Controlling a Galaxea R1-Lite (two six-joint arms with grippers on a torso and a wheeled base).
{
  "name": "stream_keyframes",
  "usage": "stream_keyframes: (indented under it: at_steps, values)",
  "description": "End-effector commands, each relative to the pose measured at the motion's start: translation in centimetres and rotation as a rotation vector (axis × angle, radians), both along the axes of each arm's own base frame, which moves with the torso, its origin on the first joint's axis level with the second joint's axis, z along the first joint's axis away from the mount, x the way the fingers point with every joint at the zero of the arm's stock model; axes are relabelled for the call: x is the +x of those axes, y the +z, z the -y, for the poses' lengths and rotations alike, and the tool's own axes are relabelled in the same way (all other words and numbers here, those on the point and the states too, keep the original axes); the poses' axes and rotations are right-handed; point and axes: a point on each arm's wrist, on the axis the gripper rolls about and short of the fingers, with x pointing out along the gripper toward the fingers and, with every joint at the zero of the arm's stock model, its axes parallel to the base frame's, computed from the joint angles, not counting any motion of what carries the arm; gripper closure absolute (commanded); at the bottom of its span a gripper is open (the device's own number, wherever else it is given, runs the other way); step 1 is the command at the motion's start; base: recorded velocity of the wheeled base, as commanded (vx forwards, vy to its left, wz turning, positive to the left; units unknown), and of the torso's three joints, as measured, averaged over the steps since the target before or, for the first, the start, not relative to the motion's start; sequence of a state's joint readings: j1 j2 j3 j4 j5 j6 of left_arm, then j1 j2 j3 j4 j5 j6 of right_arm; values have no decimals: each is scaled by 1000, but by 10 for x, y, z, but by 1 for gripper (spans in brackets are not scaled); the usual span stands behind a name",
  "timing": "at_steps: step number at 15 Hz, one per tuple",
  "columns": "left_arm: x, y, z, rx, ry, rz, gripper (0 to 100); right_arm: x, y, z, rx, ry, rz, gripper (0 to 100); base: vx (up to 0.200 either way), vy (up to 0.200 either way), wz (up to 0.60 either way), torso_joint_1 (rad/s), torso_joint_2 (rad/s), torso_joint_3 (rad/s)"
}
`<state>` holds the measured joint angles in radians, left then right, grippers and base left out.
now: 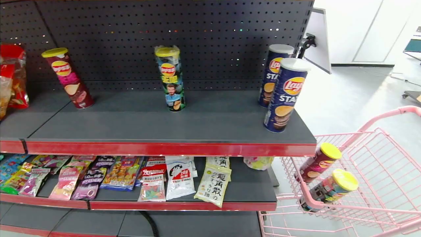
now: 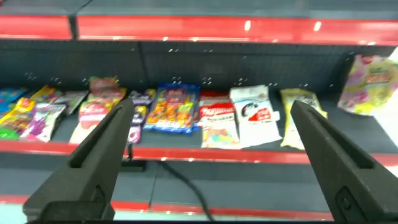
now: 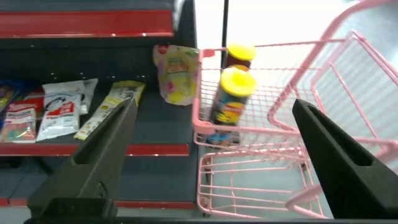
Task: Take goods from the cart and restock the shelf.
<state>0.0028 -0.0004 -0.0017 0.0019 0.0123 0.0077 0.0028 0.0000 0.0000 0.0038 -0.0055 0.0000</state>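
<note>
Left gripper (image 2: 211,104): two black, matte, wedge-shaped fingers (image 2: 93,162) spread wide apart, a broad gap between them. Each finger is thick at the base and narrows to its tip, and the tips sit level with each other.

Right gripper (image 3: 216,104): the same pair of black tapered fingers (image 3: 336,162), likewise spread wide, tips at matching height.

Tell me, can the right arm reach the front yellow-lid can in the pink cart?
Probably yes. The right gripper is open and faces the front can in the pink cart; the can pokes above the rim, and nothing stands between them.
</note>
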Motion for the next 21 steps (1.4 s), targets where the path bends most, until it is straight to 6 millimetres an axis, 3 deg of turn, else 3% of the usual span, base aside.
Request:
stream_keyframes:
  at_steps: [1,8,13,21]
  values:
    - [0,0,0,0,0,0,0,0,0,0,0,0,1,0,0,0,-600,2,7,2]
    - [0,0,0,0,0,0,0,0,0,0,2,0,1,0,0,0,-600,0,0,4]
    - [0,0,0,0,0,0,0,0,0,0,6,1,1,0,0,0,0,-8,16,13]
    - [0,0,0,0,-1,0,0,0,0,0,5,1,1,0,0,0,0,-149,368,215]
